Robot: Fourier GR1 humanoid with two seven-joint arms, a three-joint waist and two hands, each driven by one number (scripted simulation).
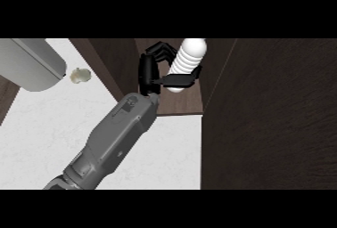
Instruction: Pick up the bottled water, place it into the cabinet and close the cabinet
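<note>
Ribbed white bottled water (pixel 186 62), held inside dark wood-grain cabinet (pixel 276 111) by black hand (pixel 154 73) with fingers curled around it; pale marbled worktop (pixel 59 129) left of cabinet.

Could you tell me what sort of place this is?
Most likely a kitchen: a pale stone-like counter, a dark wooden cabinet standing open on it, and a hand holding a bottled water in the opening.

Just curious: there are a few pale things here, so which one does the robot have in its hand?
The ribbed white bottled water, inside the dark cabinet, with the hand curled round it. The small pale lump and grey rounded object lie untouched on the counter.
</note>
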